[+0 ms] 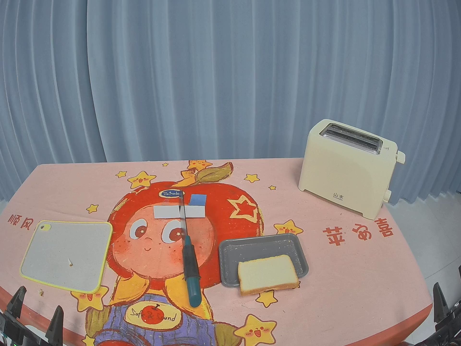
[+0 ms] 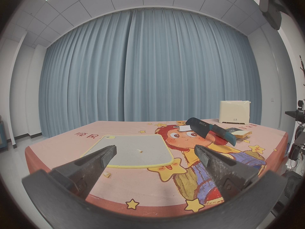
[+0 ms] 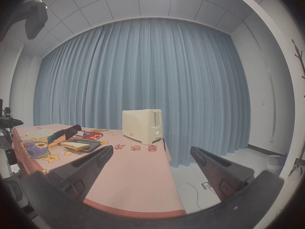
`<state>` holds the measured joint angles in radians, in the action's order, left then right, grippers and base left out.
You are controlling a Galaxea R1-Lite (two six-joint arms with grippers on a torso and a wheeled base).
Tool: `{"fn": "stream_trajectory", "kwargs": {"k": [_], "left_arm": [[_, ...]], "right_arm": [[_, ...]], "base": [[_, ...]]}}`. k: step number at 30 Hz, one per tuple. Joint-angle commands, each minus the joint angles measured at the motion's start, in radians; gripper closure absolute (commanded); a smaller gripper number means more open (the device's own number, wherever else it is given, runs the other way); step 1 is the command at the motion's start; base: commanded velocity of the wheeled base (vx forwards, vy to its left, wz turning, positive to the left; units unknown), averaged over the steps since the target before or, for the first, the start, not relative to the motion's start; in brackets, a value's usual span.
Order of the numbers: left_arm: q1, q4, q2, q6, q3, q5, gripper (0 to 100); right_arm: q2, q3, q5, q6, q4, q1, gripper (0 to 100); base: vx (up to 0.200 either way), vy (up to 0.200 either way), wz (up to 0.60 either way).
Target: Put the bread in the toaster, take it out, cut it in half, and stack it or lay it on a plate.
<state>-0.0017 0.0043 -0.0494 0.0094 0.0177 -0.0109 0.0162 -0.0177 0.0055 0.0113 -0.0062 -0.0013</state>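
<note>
Fingers [image 2: 92, 164] of the left gripper [image 2: 155, 150] stand apart off the near-left corner of the counter [image 1: 345, 275]. Square white bread slice [image 1: 267, 273] overhangs the near edge of the grey rectangular tray [image 1: 230, 255]. The right gripper [image 3: 152, 149], fingers likewise apart, should pinch that overhang for the cream toaster [image 1: 348, 169], far-right.

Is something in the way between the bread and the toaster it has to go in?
Nothing visible. The bread lies on the gray tray, and only bare tablecloth lies between it and the toaster. The knife rests on the tray's other side, off that path. The right claw has a free way to the bread too.
</note>
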Motion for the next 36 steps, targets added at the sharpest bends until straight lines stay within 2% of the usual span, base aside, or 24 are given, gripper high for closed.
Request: {"fn": "stream_trajectory", "kwargs": {"k": [1, 20, 26, 33, 36], "left_arm": [[0.000, 0.000, -0.001, 0.000, -0.016, 0.000, 0], [0.000, 0.000, -0.001, 0.000, -0.016, 0.000, 0], [0.000, 0.000, -0.001, 0.000, -0.016, 0.000, 0], [0.000, 0.000, -0.001, 0.000, -0.016, 0.000, 0], [0.000, 0.000, -0.001, 0.000, -0.016, 0.000, 0]], "right_arm": [[-0.015, 0.018, 0.001, -0.004, 0.000, 0.000, 0], [-0.015, 0.018, -0.001, -0.008, -0.005, 0.000, 0], [-0.016, 0.018, 0.002, -0.008, -0.150, 0.000, 0], [-0.016, 0.018, 0.007, -0.010, -0.149, 0.000, 0], [-0.016, 0.016, 0.028, -0.005, -0.150, 0.000, 0]], "base": [[0.000, 0.000, 0.00], [0.000, 0.000, 0.00], [0.000, 0.000, 0.00], [0.000, 0.000, 0.00], [0.000, 0.000, 0.00]]}}
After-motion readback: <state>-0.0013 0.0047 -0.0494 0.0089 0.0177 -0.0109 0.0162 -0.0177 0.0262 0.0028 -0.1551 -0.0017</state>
